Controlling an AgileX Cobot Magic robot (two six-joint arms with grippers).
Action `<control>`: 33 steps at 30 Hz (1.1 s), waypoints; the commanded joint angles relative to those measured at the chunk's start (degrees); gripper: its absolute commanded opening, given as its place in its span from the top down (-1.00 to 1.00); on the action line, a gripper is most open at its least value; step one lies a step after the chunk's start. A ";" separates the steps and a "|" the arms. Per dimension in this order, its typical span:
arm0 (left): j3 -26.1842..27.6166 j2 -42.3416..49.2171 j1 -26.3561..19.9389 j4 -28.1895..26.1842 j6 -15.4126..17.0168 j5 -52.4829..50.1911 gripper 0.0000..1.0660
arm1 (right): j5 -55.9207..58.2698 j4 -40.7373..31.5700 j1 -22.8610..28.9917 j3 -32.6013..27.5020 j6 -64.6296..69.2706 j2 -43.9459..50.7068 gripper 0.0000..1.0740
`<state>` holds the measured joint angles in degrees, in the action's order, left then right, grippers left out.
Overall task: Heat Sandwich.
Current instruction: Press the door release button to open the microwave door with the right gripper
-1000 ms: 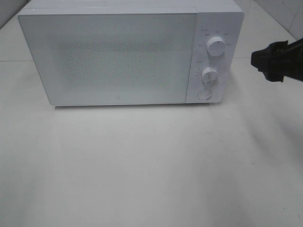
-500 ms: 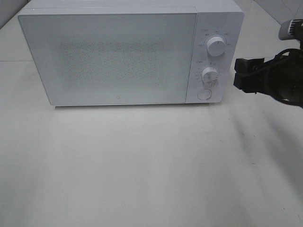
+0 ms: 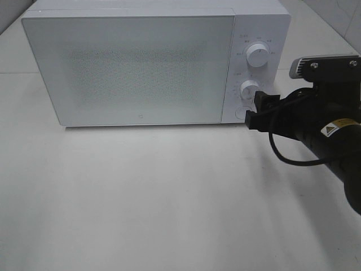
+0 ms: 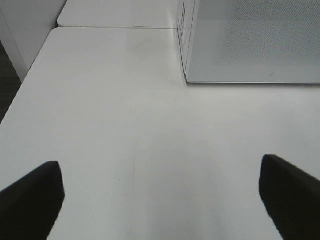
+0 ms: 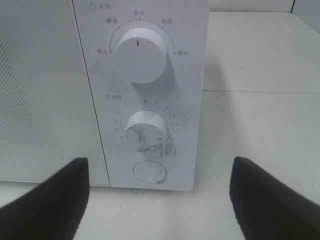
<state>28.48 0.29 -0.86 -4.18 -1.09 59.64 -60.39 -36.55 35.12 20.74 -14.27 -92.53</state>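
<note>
Closest to me, the white desk (image 3: 141, 197) lies bare across its front. The left tool (image 4: 160, 165) hangs low over it. It shows only in its own wrist view, where its two dark fingers (image 4: 32, 197) stand wide apart with only desk surface between them. The near left corner of the microwave (image 3: 141, 68) stands some way ahead of it.

Farther in on the right side, the right tool (image 3: 255, 109) reaches in from the edge on a thick black arm. The arm carries a yellow warning label (image 3: 331, 129), a looping black cable (image 3: 282, 155) and a grey camera housing (image 3: 321, 65) on top. This tool's fingers are spread too, and they grip nothing. Its tips are close in front of the lower end of the microwave's control panel. I cannot tell from here whether they touch it.

Beyond that, the microwave sits squarely on the desk with its wide speckled door (image 3: 130, 70) shut flush. On the panel the upper knob (image 5: 140, 54) has its mark pointing straight up. The lower knob (image 5: 146, 128) looks scuffed, and a round button (image 5: 150, 171) sits beneath it. The right tool's fingers frame that lower knob and button in its wrist view.

The sandwich shows in none of the views, so I cannot tell where it is.
</note>
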 commanded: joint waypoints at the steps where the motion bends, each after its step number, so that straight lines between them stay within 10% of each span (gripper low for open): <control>1: -0.11 1.49 -0.23 -0.52 0.11 -0.40 -0.88 | -2.18 -1.83 1.78 -0.06 -0.46 -1.26 -0.42; 21: -0.11 1.49 -0.23 -0.52 0.11 -0.40 -0.88 | -4.81 -9.11 9.17 0.00 1.83 -6.36 -0.42; 33: -0.11 1.49 -0.23 -0.52 0.11 -0.40 -0.88 | -3.50 -8.94 9.17 0.00 42.80 -6.36 -0.42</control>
<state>28.48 0.29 -0.86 -4.18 -1.09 59.64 -64.52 -45.95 44.06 20.86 17.25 -99.06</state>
